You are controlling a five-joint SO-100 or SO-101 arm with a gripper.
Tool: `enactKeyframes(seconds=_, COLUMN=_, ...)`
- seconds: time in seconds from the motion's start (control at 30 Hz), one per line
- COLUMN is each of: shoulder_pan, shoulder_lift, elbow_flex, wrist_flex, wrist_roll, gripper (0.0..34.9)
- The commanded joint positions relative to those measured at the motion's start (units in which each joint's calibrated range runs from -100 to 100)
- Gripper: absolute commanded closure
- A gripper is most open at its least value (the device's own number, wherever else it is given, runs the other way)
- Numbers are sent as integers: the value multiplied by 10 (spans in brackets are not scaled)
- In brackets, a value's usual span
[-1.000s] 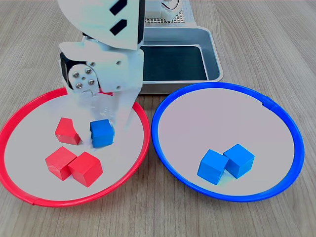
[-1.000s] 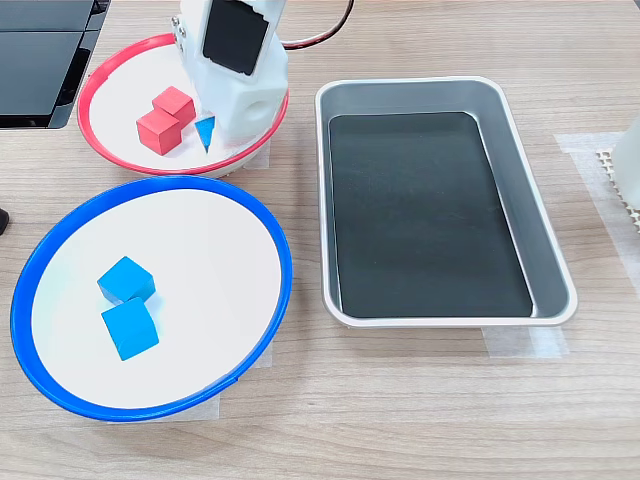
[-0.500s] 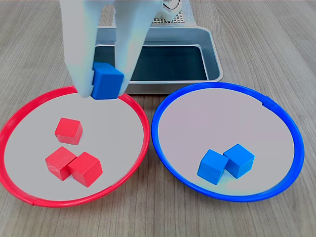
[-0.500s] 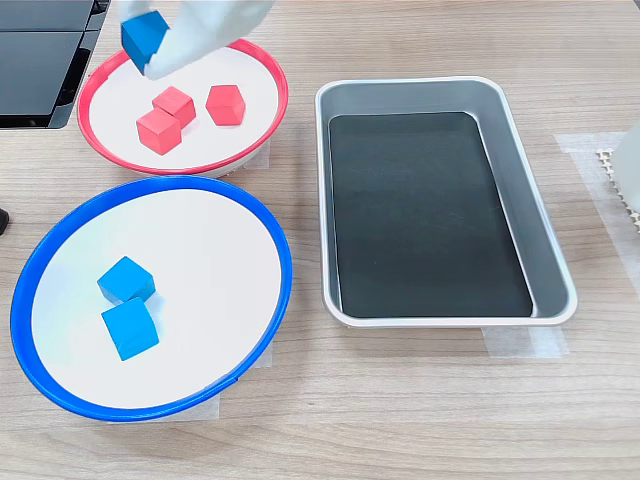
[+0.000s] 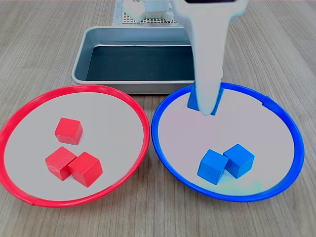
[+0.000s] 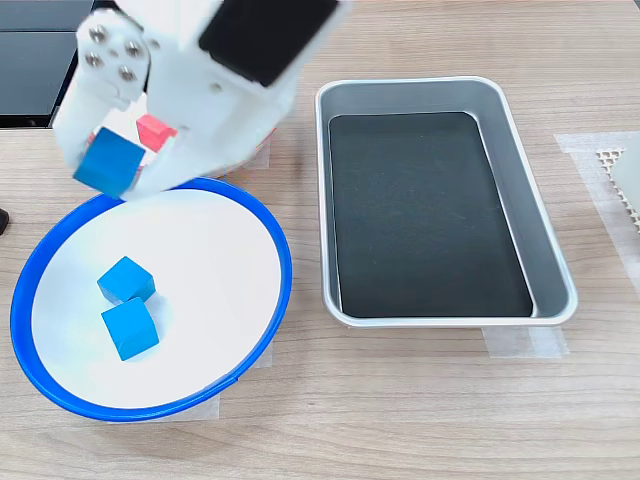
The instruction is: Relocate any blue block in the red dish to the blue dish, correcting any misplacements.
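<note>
Both exterior views show gripper (image 6: 115, 170) clasping blue block (image 6: 108, 162).

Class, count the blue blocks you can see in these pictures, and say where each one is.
3. Two blue blocks lie touching inside the blue dish. The third blue block is held in the gripper above that dish's rim. None shows in the red dish.

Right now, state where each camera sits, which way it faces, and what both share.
First exterior view: in front, looking down across the red dish and blue dish toward the metal tray; the arm descends from the top.
Second exterior view: high overhead, beside the tray; the tool grips the blue block.
Shared: both dishes, tray, two resting blue cubes.
</note>
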Motion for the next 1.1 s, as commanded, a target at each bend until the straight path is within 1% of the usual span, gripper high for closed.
enactKeyframes(seconds=0.0, shoulder_pan=-14, shoulder_lift=-24, elbow_flex=38, wrist_flex=-9, wrist_roll=18, gripper=347)
enactKeyframes(seconds=0.13, shoulder_pan=-27, shoulder_lift=-28, elbow_flex=94, wrist_flex=-8, wrist_roll=30, gripper=347)
enactKeyframes(seconds=0.3, shoulder_pan=-35, shoulder_lift=-14, elbow_flex=108, wrist_flex=-13, wrist_roll=26, gripper=347)
enactKeyframes(seconds=1.07, shoulder_pan=-32, shoulder_lift=113, elbow_flex=-10, wrist_flex=-11, wrist_roll=-7, gripper=347)
